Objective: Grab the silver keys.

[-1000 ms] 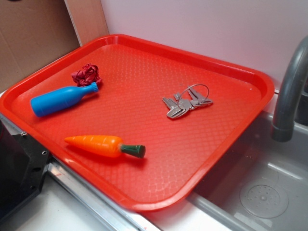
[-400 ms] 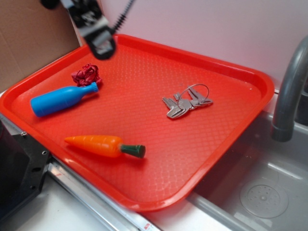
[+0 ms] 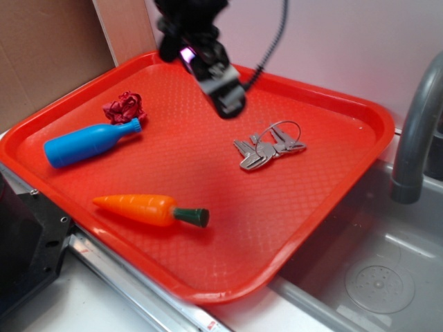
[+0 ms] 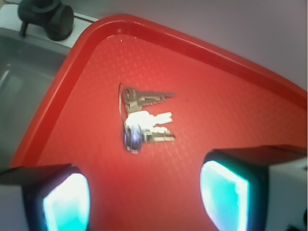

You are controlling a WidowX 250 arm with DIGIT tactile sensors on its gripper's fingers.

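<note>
Hovering above the red tray (image 3: 332, 200), clear of its surface: the claw (image 3: 228, 104), fingers apart with nothing between them, as the wrist view shows with two glowing pads (image 4: 65, 202) at the bottom edge and bare tray between. Lying flat on the tray toward 3 o'clock from its centre: the silver keys (image 3: 266, 149), a small bunch with a thin wire ring fanned toward the far rim, at roughly 4 o'clock from the claw and near it but not touching. In the wrist view, the same keys (image 4: 142, 120) ahead of the gap between the pads, somewhat blurred. At 9 o'clock on the tray: a blue bottle (image 3: 90, 144) on its side, cap touching a crumpled red object (image 3: 124, 107). At 7 o'clock: a toy carrot (image 3: 152, 209), well apart from the keys. Beyond the tray's right rim: a grey faucet (image 3: 419, 131) over a sink (image 3: 381, 277).
</note>
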